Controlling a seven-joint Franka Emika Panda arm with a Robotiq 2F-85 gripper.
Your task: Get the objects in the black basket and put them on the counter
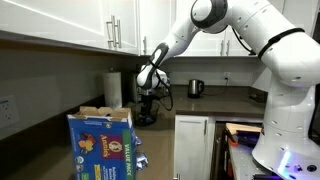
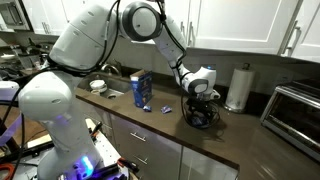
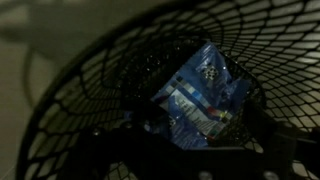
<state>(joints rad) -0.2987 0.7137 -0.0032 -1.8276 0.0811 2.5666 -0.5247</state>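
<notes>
The black basket is a low wire-mesh bowl on the dark counter; it also shows in an exterior view. In the wrist view its mesh fills the frame, and a small blue packet lies inside it. My gripper hangs straight over the basket, reaching down into its mouth, and it shows in an exterior view too. Its fingers are dark shapes at the bottom of the wrist view, just above the packet. The frames do not show whether they are open or shut. Two more small blue items lie on the counter beside the basket.
A big blue-and-yellow cardboard box stands on the counter beyond the small blue items, and shows close up in an exterior view. A paper towel roll and a silver toaster oven stand past the basket. A kettle sits further along.
</notes>
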